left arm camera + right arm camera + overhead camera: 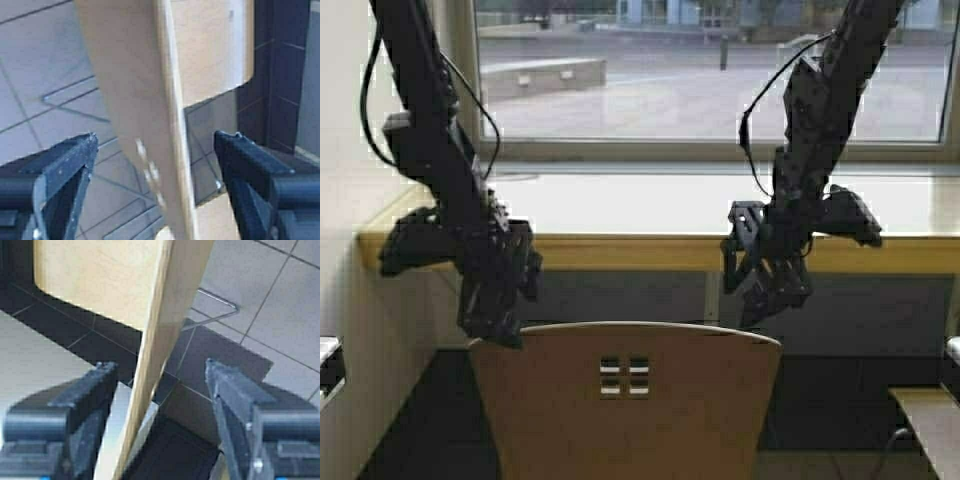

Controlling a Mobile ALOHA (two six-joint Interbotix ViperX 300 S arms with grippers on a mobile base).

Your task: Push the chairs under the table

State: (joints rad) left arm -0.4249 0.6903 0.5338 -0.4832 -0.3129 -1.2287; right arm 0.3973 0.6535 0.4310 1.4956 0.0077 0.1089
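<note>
The chair point(625, 400) stands at 6 o'clock, short of the desk point(720, 205) at 12, so the push is, I judge, not yet done. Its backrest runs 9 to 3, seat facing the desk. My left jaws point(498, 300) and right jaws point(765, 290) gape wide astride its top edge, gripping nothing.

At lower centre a light tan chair point(625, 400) shows four small square holes, the tabletop point(720, 205) is pale with a yellowish edge, and both pincers are black.
</note>
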